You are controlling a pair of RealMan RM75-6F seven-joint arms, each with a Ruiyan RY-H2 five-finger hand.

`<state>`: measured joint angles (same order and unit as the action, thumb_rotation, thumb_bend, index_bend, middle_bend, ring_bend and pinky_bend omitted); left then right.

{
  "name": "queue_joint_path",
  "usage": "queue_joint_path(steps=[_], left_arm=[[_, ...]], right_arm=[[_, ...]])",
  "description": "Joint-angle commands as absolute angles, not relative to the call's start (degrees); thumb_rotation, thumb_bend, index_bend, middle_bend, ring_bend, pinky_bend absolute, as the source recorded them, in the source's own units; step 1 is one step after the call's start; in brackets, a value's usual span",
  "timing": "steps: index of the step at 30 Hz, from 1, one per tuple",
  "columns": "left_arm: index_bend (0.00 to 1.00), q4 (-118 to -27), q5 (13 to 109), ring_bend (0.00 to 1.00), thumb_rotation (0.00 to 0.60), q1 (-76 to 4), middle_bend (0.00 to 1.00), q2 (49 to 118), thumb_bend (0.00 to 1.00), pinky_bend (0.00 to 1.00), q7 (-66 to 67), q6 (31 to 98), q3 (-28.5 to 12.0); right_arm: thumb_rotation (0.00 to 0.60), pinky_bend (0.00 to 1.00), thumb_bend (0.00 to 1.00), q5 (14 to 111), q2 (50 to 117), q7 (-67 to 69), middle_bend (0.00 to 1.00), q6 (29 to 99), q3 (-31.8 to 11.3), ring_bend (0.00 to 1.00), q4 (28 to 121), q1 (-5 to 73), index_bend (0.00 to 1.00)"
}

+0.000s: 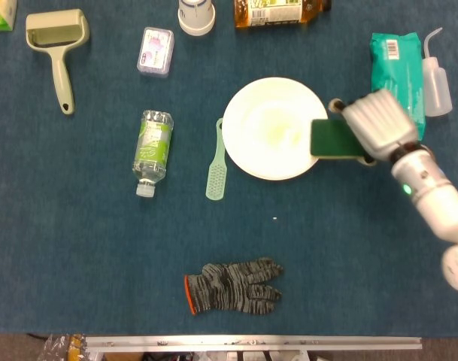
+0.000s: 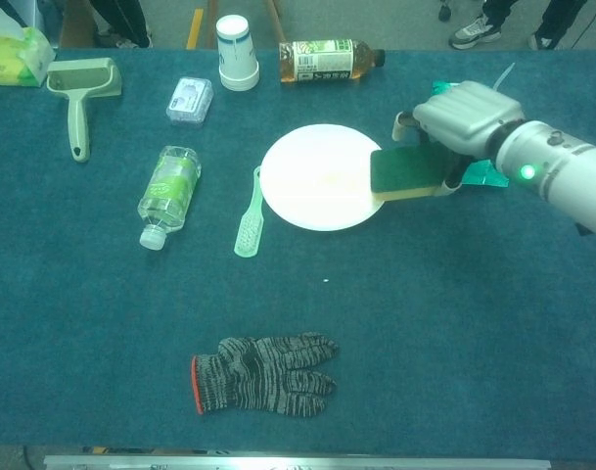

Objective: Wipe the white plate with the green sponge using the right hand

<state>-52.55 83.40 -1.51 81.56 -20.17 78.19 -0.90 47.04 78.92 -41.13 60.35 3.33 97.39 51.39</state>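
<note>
The white plate [image 1: 268, 128] [image 2: 317, 176] lies flat in the middle of the blue table, with a faint yellowish smear near its centre. My right hand [image 1: 377, 122] [image 2: 461, 119] grips the green sponge [image 1: 335, 140] [image 2: 405, 172], green face up and yellow layer below. The sponge sits over the plate's right rim, mostly off the plate. The left hand is not visible in either view.
A pale green brush [image 1: 216, 162] lies just left of the plate, a water bottle [image 1: 153, 150] further left. A green wipes pack [image 1: 395, 71] and squeeze bottle [image 1: 437, 75] sit behind my right hand. A grey glove [image 1: 232, 287] lies near the front edge. A cup [image 2: 236, 52], tea bottle [image 2: 327, 59], small box [image 2: 189, 100] and lint roller [image 2: 79, 93] line the back.
</note>
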Motion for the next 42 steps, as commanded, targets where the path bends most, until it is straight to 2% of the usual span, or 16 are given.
queue_joint_path(steps=[1,13,15,18,23,25,29,33,38,42], left_arm=[[0.16,-52.9,83.4,0.03,0.6,-1.7,0.04,81.5,0.2,0.27,-19.9,78.1,-1.0],[0.16,-54.8,83.7,0.03,0.6,-2.1,0.04,80.9,0.2,0.27,-18.5,78.5,-1.0],[0.16,-54.9,83.7,0.03,0.6,-2.1,0.04,80.9,0.2,0.27,-18.4,78.4,-0.9],[0.16,-55.0,83.6,0.03,0.6,-2.1,0.04,80.8,0.2,0.27,-18.3,78.4,-0.8],[0.16,-55.2,83.6,0.03,0.6,-2.0,0.04,80.5,0.2,0.27,-18.2,78.8,-0.9],[0.16,-55.6,83.7,0.03,0.6,-2.1,0.04,80.3,0.2,0.27,-18.0,78.9,-0.9],[0.16,-56.6,84.0,0.03,0.6,-2.3,0.04,79.8,0.2,0.27,-17.0,79.3,-0.9],[0.16,-58.0,84.6,0.03,0.6,-2.7,0.04,78.9,0.2,0.27,-15.6,79.8,-0.9],[0.16,-61.9,85.5,0.03,0.6,-3.4,0.04,76.9,0.2,0.27,-12.5,80.8,-1.0],[0.16,-65.3,86.2,0.03,0.6,-4.0,0.04,75.2,0.2,0.27,-9.5,81.3,-1.1]], right_arm=[[0.6,0.46,0.05,50.8,76.8,-39.8,0.56,62.1,5.9,0.48,99.9,48.4,0.28],[0.6,0.46,0.05,54.5,76.6,-41.4,0.56,60.2,8.3,0.48,100.8,45.3,0.28],[0.6,0.46,0.03,54.3,76.7,-41.7,0.53,59.3,8.4,0.45,100.4,45.3,0.28],[0.6,0.46,0.0,53.5,76.5,-41.8,0.42,57.2,8.7,0.35,99.8,45.3,0.23],[0.6,0.46,0.0,52.3,75.6,-41.4,0.15,54.2,8.8,0.2,100.3,45.6,0.03],[0.6,0.46,0.0,52.2,74.9,-40.7,0.04,53.2,8.8,0.16,101.2,45.6,0.0],[0.6,0.46,0.0,53.0,73.2,-39.2,0.0,52.5,9.0,0.13,103.4,45.1,0.0],[0.6,0.46,0.0,57.8,71.8,-35.8,0.0,55.0,8.9,0.12,105.0,42.9,0.0],[0.6,0.46,0.0,71.3,71.6,-27.4,0.0,64.6,8.3,0.12,102.0,37.0,0.0],[0.6,0.42,0.0,78.5,71.0,-21.8,0.02,71.7,8.3,0.12,98.0,32.8,0.0]])
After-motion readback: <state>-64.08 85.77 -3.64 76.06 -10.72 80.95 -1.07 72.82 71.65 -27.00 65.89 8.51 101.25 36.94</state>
